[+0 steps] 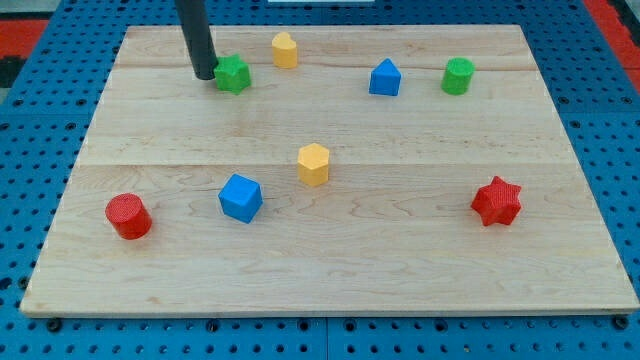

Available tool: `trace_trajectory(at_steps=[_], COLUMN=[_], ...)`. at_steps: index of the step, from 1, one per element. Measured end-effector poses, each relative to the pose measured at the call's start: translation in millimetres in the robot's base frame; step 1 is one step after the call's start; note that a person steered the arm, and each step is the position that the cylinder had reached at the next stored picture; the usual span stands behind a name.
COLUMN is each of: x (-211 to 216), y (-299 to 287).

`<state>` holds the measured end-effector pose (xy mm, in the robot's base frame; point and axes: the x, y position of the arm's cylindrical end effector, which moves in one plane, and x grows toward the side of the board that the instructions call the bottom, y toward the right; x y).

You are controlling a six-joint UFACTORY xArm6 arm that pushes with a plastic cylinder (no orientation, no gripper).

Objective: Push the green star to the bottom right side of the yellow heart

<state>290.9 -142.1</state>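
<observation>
Touching my tip [204, 74]: one green star [233, 74]; one yellow heart [285, 49] near.

A pale wooden board [330, 250] lies on a blue pegboard [30, 150]. Red shows at both top corners.

Wooden board [400, 270], green star [233, 74], yellow heart [285, 49], six more blocks (scattered), on blue pegboard [30, 120]

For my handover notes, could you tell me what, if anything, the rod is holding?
Nothing is held; my tip only rests against the view's-left side of the small green star-shaped block.
</observation>
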Motion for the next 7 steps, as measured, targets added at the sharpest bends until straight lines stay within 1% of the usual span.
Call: trace_trajectory(at_steps=[4, 5, 7], x=[0, 0, -1], y=[71, 80, 81])
